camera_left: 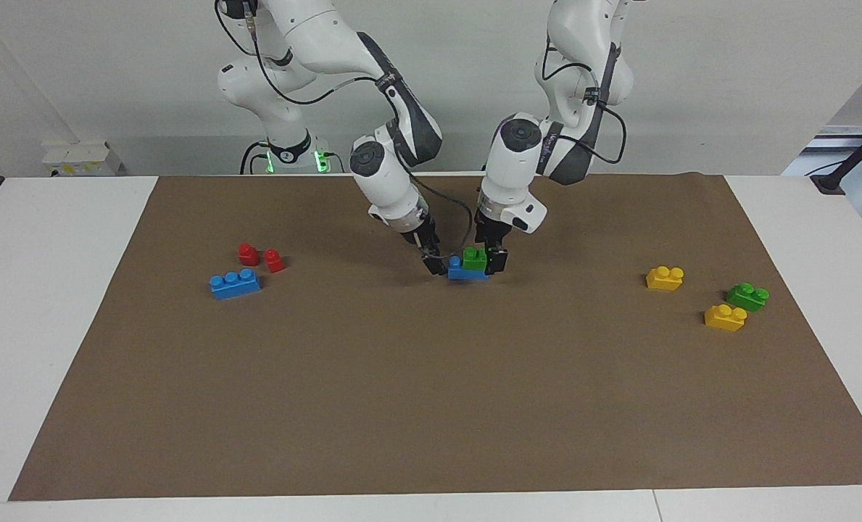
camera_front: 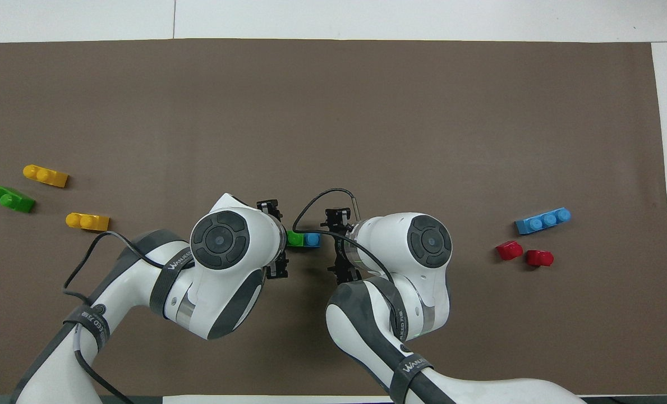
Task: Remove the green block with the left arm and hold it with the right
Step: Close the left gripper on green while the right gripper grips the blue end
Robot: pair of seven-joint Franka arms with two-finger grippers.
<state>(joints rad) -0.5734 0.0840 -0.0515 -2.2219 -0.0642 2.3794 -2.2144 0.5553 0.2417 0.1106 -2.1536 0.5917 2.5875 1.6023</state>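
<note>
Near the middle of the brown mat [camera_left: 431, 406], the green block [camera_left: 474, 258] sits stacked on a blue brick [camera_left: 467, 272], covering the end toward the left arm's side and leaving 1 blue stud bare. The left gripper [camera_left: 491, 258] is at the stack with its jaws open by the green block, while the right gripper [camera_left: 434, 262] sits at the blue brick's bare end, jaws also open. Elsewhere on the mat lie a second blue brick [camera_left: 235, 283] beside 2 red bricks [camera_left: 260, 257] toward the right arm's end, and 2 yellow bricks [camera_left: 665, 278] with a darker green brick [camera_left: 747, 296] toward the left arm's end.
</note>
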